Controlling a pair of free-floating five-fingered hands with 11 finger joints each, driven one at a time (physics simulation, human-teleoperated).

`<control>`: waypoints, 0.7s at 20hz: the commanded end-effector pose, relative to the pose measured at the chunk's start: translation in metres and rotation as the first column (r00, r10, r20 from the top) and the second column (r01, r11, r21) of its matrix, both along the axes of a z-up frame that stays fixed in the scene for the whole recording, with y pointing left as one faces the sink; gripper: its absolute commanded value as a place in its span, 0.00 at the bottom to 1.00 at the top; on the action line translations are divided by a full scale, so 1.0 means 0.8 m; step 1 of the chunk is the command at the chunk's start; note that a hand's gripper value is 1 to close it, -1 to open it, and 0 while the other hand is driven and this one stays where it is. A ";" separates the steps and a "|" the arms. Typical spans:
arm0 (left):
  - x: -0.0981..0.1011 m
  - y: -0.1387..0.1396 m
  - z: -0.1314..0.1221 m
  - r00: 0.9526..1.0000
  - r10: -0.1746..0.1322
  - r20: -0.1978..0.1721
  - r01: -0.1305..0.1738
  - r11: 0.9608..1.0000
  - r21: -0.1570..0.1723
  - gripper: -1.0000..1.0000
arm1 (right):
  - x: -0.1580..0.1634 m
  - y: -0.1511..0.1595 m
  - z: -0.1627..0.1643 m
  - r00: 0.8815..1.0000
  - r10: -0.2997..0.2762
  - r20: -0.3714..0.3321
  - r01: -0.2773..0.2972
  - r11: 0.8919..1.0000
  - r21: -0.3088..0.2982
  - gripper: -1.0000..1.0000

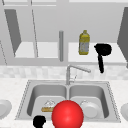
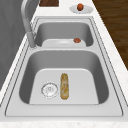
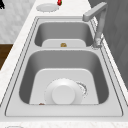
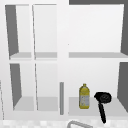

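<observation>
A black left hand (image 1: pixel 39 121) was seen low at the sink's (image 1: pixel 25 100) front edge, its fingers too indistinct to be judged open or closed. A large red ball (image 1: pixel 67 114) sat just to its right, touching or nearly so, while a bread loaf (image 1: pixel 47 109) lay in the left basin just behind it, its long axis across the basin.

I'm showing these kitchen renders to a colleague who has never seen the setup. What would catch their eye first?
Most striking is the big red ball low in the front view, in front of the double sink. Next come the yellow bottle on the open cabinet's lower shelf and the black right hand beside it, raised in front of the shelf. A black hand shows at the sink's front left.
</observation>
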State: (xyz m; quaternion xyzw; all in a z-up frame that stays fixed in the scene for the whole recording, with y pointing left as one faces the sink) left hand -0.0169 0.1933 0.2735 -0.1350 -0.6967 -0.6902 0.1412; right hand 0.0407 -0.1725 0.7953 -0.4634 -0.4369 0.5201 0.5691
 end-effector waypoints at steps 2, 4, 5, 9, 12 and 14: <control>0.000 0.000 0.000 1.000 0.000 0.000 0.000 1.000 0.000 0.50 | 0.018 0.002 0.043 1.000 0.025 0.003 -0.024 0.999 -0.025 0.00; 0.000 0.000 0.000 1.000 0.000 0.000 0.000 1.000 0.000 0.50 | 0.030 0.003 0.058 1.000 0.024 0.001 -0.024 1.000 -0.016 0.00; 0.000 0.000 0.000 1.000 0.000 0.000 0.000 1.000 0.000 0.50 | 0.035 0.002 0.066 1.000 0.024 0.003 -0.024 1.000 -0.013 0.00; 0.000 0.000 0.000 1.000 0.000 0.000 0.000 1.000 0.000 0.50 | 0.054 0.004 0.095 0.999 0.031 0.014 -0.031 1.000 -0.003 0.00; 0.000 0.000 0.000 1.000 0.000 0.000 0.000 1.000 0.000 0.50 | 0.070 0.008 0.117 0.999 0.032 0.007 -0.032 0.999 -0.003 0.00; 0.000 0.000 0.000 1.000 0.000 0.000 0.000 1.000 0.000 0.50 | 0.081 0.010 0.131 0.999 0.032 0.005 -0.032 0.999 -0.003 0.00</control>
